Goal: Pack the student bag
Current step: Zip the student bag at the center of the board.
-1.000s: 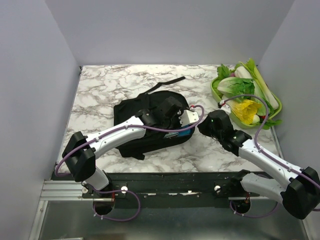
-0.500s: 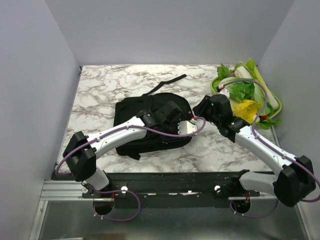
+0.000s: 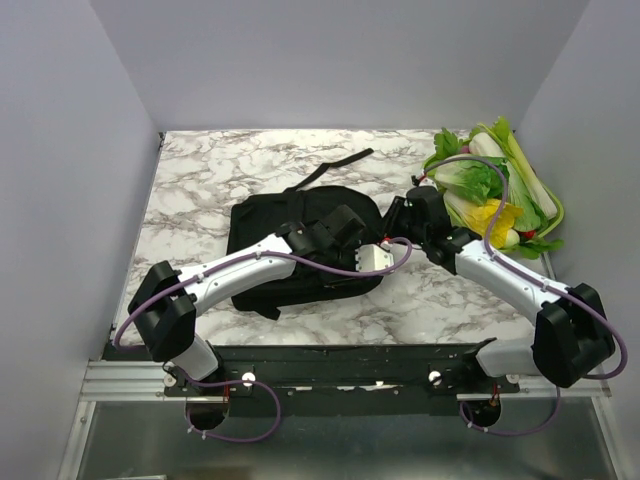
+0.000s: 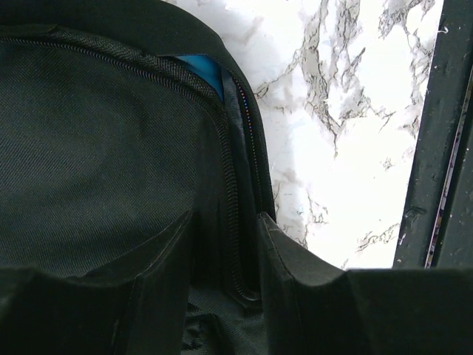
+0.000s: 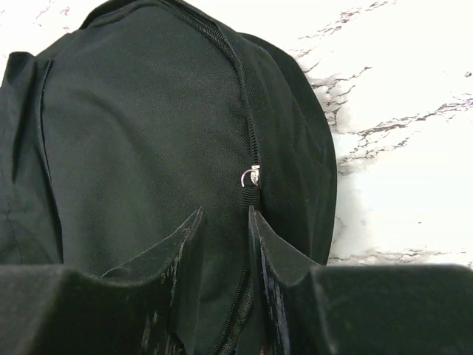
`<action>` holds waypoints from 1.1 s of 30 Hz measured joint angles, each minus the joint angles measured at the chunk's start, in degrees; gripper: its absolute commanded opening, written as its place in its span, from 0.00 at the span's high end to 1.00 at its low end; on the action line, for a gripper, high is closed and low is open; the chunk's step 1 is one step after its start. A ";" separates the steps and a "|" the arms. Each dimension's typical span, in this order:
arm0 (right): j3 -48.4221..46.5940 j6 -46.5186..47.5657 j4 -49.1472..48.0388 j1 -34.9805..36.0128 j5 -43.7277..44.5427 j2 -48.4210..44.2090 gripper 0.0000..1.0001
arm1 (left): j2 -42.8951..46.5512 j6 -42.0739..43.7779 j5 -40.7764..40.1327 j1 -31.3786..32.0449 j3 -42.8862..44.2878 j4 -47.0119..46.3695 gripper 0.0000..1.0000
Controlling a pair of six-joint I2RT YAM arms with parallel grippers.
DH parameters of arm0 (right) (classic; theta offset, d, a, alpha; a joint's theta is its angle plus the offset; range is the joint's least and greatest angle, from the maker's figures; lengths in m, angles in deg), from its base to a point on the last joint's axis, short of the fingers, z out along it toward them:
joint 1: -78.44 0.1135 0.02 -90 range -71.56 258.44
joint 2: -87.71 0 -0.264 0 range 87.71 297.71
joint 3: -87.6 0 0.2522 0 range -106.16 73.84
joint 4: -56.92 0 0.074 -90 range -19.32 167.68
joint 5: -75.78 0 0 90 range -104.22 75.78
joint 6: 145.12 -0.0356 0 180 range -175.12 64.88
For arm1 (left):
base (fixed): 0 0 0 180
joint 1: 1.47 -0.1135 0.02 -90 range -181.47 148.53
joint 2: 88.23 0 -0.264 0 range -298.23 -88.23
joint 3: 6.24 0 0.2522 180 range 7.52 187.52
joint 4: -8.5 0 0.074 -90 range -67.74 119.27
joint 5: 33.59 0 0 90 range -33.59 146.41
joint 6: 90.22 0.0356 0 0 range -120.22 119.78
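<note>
Bag: student bag [image 3: 262,215] lay on the table [image 3: 200,180], directly under both hands | Left hand [image 4: 225,225]: partly spread, fingers astride the zipper [image 4: 230,192] | Right hand [image 5: 225,218]: narrowly spread, zipper pull [image 5: 252,177] just beyond its fingertips.

The student bag [image 3: 262,222] lies on the table [image 3: 200,180], beneath both grippers. The bag's zip seam [image 4: 222,148] runs between the jaws of the left gripper [image 4: 225,218] and curves away ahead and to their left. Bag fabric lies left of these jaws and bare table to their right. The right gripper [image 5: 225,211] straddles another stretch of zip, with the pull [image 5: 252,177] just ahead of its jaw tips. A strap [image 3: 335,165] lies behind the bag, and a tray of vegetables [image 3: 557,208] sits on the table's right side, beside the right gripper.
</note>
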 measured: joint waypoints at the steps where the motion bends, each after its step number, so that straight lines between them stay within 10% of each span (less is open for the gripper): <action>1: 0.13 0.04 0.00 0.00 -0.24 0.09 0.63 | -0.11 0.00 -0.04 0.00 0.00 0.00 0.56; 11: 0.13 1.49 0.39 0.00 -0.39 2.25 0.65 | -0.59 -0.02 -0.31 0.00 0.13 -0.04 0.54; 20: 0.13 2.80 0.96 -0.02 -0.22 3.37 0.89 | -0.59 -0.85 -0.22 -0.07 3.15 2.08 0.41; 26: 0.13 3.08 1.70 -0.15 -0.11 1.92 0.99 | -1.14 -0.94 1.33 -1.09 12.07 6.84 0.20; 33: 0.24 3.34 2.16 -0.15 -0.13 0.15 0.99 | -3.39 0.17 6.05 -3.72 24.74 9.77 0.21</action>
